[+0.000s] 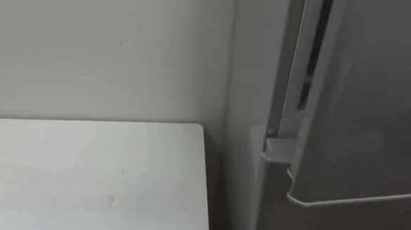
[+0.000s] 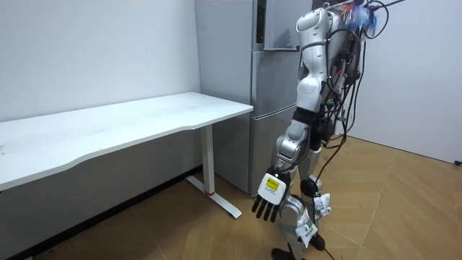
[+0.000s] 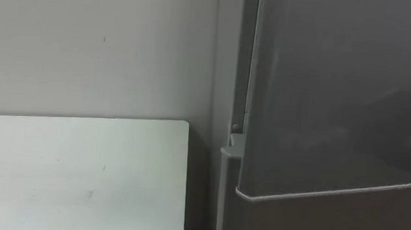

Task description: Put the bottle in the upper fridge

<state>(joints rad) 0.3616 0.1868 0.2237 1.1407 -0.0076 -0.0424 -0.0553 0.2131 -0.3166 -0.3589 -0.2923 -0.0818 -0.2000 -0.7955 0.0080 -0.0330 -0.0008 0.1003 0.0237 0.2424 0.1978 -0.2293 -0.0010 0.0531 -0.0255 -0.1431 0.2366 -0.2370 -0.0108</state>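
Room view is showing the robot standing on the brown wooden floor [image 2: 404, 209], right in front of the tall grey metal fridge [image 2: 271, 94]. The long white table with white legs [image 2: 144, 119] is standing beside the fridge, on the robot's left, against the pale wall [image 2: 86, 50].

The robot's left hand [image 2: 270, 202] is hanging down low by its leg. Its dark fingers [image 2: 266, 212] are pointing at the floor, straight and loose, and they are holding nothing. The right hand [image 2: 318, 206] is on the other side of the legs, and I cannot tell how it is held.

From the head camera, the white table's corner [image 1: 190, 139] is sitting just beside the fridge. The upper fridge door [image 1: 375, 103] is standing a little way out from the fridge body, with a thin dark gap [image 1: 307, 78] along its edge.

I cannot tell where the bottle is.
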